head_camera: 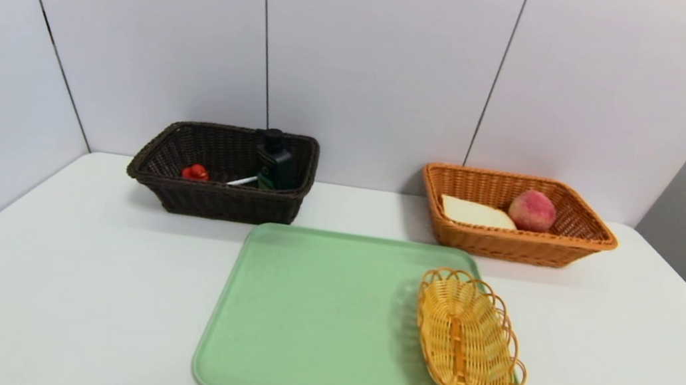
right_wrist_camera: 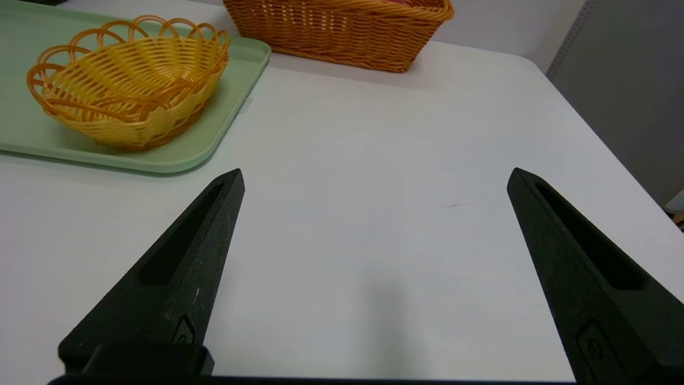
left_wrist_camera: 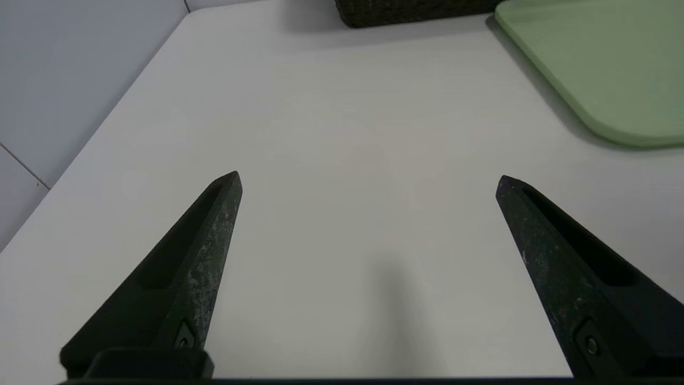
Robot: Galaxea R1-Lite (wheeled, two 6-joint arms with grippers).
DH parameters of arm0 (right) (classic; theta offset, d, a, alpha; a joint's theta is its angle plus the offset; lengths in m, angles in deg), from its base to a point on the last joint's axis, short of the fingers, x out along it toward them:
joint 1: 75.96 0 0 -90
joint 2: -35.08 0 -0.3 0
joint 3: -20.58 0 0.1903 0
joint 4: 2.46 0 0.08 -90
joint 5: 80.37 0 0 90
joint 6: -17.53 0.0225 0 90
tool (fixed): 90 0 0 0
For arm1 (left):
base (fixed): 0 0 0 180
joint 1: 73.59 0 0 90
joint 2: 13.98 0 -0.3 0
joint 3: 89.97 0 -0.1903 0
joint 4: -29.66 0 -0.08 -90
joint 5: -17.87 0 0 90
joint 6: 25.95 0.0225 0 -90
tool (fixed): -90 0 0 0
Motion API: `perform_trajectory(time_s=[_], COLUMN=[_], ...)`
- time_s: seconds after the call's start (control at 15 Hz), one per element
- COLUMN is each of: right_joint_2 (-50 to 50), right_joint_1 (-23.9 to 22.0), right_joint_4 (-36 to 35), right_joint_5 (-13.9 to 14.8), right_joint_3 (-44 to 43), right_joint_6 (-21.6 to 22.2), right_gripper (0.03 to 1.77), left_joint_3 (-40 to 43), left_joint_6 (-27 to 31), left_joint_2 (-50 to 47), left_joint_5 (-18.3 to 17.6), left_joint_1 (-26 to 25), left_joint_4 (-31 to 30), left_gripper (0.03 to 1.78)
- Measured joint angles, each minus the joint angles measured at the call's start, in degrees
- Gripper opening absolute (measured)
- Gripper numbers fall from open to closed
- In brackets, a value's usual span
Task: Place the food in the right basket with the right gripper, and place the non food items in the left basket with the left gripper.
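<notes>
Left gripper (left_wrist_camera: 368,179): level above the bench (left_wrist_camera: 342,133), left of tray (left_wrist_camera: 614,80), jaws wide, empty. Right gripper (right_wrist_camera: 374,176): level, right of tray, jaws wide, empty.

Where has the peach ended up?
In the head view, the peach sits inside the orange-tan wicker basket at the table's far right, beside the bread slice.

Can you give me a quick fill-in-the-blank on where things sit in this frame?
1. The peach lies in the ____ basket.
2. The bread slice lies ____ the peach.
3. The small yellow dish stands on the ____ tray.
4. The left gripper has its fingers ____.

Missing words: orange; beside; green; open
</notes>
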Motion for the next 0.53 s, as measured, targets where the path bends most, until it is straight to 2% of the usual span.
perform_trajectory(time_s=[0.2,0.53], right_joint_2=[0.0,0.0], right_joint_1=[0.0,0.0], right_joint_4=[0.2,0.2], right_joint_5=[0.0,0.2], right_joint_3=[0.0,0.1], right_joint_6=[0.7,2.1], right_gripper=[1.69,1.69], left_joint_3=[1.0,1.2], left_joint_6=[-4.0,-4.6], left_joint_2=[0.0,0.0], left_joint_5=[0.5,0.5], left_joint_1=[0.0,0.0], left_joint_4=[-1.8,-1.9], left_gripper=[1.69,1.69])
